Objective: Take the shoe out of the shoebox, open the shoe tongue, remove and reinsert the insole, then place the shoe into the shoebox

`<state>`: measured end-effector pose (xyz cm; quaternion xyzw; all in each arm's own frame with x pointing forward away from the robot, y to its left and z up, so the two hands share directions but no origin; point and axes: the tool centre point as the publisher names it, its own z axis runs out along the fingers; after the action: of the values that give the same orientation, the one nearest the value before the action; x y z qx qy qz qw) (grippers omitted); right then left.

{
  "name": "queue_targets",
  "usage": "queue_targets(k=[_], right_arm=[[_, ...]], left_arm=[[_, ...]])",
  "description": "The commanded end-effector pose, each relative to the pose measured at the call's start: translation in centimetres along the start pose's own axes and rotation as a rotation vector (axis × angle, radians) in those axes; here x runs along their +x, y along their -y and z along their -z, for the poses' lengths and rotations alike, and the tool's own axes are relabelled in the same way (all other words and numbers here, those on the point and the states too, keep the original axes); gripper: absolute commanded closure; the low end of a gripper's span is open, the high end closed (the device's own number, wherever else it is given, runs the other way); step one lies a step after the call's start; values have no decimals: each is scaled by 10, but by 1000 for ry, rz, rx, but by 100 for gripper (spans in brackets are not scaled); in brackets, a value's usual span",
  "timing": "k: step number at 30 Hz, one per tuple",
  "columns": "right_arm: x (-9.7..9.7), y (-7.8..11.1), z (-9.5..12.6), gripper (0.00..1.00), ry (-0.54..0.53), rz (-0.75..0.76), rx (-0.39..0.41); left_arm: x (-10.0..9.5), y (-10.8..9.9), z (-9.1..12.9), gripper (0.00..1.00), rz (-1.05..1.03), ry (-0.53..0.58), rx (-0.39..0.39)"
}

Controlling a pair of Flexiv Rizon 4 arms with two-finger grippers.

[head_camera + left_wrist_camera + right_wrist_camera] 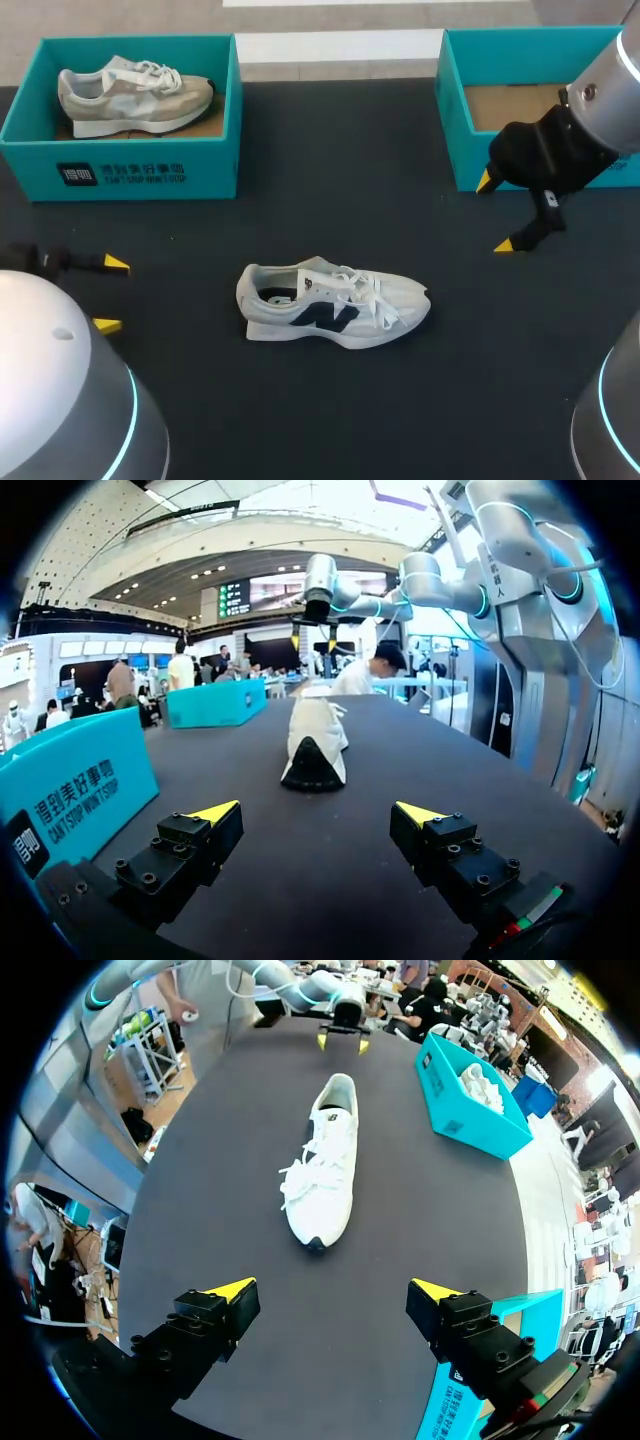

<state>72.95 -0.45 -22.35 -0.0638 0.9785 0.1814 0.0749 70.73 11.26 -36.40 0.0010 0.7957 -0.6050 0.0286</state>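
Observation:
A white shoe (335,305) with a dark side logo lies on its sole in the middle of the black table, heel to the left and tongue folded back. My left gripper (112,295) is open, low at the left, a good way from the heel. In the left wrist view the shoe's heel (315,745) lies ahead of the open left gripper (318,815). My right gripper (496,213) is open, above the table in front of the empty teal shoebox (450,110). In the right wrist view the shoe's toe (325,1165) points at the open right gripper (335,1290).
A second teal shoebox (150,170) at the back left holds a beige shoe (130,95). It also shows beside the left gripper as a teal wall (75,795) and, from the right wrist, as a teal box (470,1100) beyond the white shoe.

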Motion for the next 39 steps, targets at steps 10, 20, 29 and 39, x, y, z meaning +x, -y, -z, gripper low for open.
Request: queue_targets(k=[10, 20, 29, 39], right_arm=[[-1, 0, -2, 0, 0, -1, 3], [-1, 0, -2, 0, 0, -1, 3], [-1, 0, -2, 0, 0, -1, 3], [-1, 0, -2, 0, 0, -1, 3]], left_arm=[[4, -14, -17, 0, 8, -17, -68], [5, -16, -21, 0, 49, 0, -84], [9, -4, -63, 0, 80, 11, -60], [4, 4, -94, 0, 91, 25, -62]])
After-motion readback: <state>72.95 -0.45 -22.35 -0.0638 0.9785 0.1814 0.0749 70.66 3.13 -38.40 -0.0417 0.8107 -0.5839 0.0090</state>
